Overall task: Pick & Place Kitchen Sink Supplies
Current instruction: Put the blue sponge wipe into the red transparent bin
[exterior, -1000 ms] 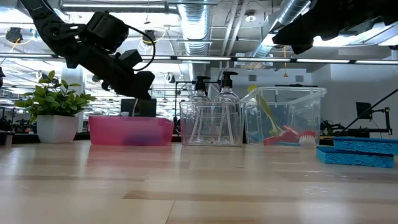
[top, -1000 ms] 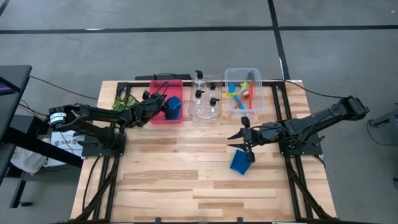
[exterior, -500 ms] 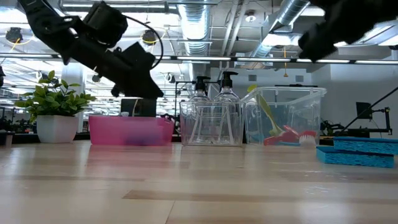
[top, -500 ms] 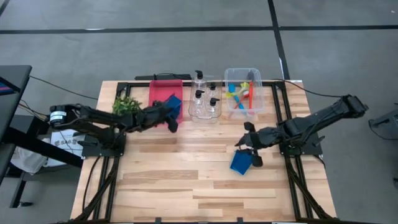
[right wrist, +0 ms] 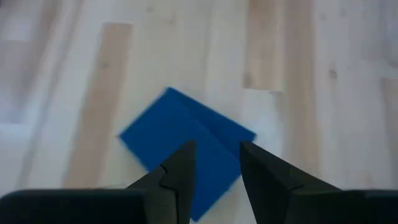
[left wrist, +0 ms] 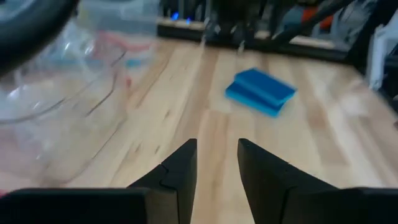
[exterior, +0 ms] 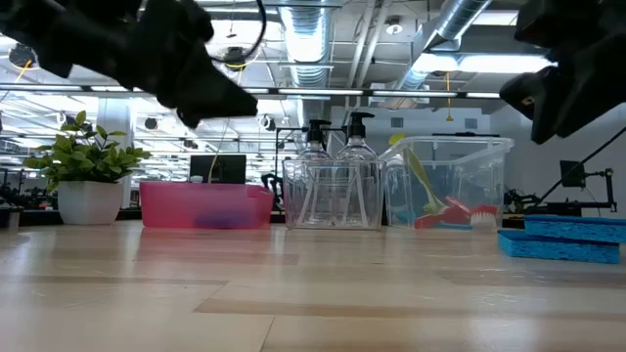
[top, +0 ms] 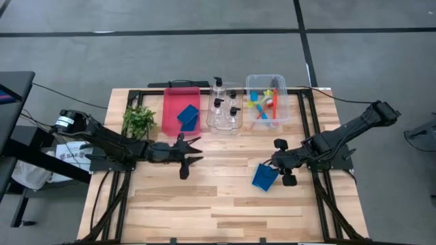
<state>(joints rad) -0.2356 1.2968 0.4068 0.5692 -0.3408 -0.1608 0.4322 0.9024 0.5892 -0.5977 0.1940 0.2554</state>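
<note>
Sponges come first: two blue square sponges are laid flat, one on the other, on the pale wooden table (top: 204, 204), turned so that their corners point diamond-wise along and across the boards, and two more blue square sponges are seen tilted inside the red rectangular tray (top: 172, 102) at the table's far edge. Small clear bottles with black pump tops (top: 223, 109) are stood upright in a clear plastic bin (top: 225, 126) beside the tray. Thin long-handled red, blue and yellow-green brushes (top: 264, 103) are leaned in a second clear plastic bin (top: 281, 116), their handles crossed. A small green leafy plant in a white pot (top: 138, 120) is placed just beside the tray.

In the low view the tray's sponges are only a blurred blue patch behind the red wall, and both arms are cut off as dark shapes at the top.

The left arm is stretched low across the table, its end effector (top: 188, 151) parted and empty, near the tray. The right arm is folded inward; the right end effector (top: 281, 170) is hung directly over the loose sponges, fingers (right wrist: 180, 171) apart, with nothing gripped.
</note>
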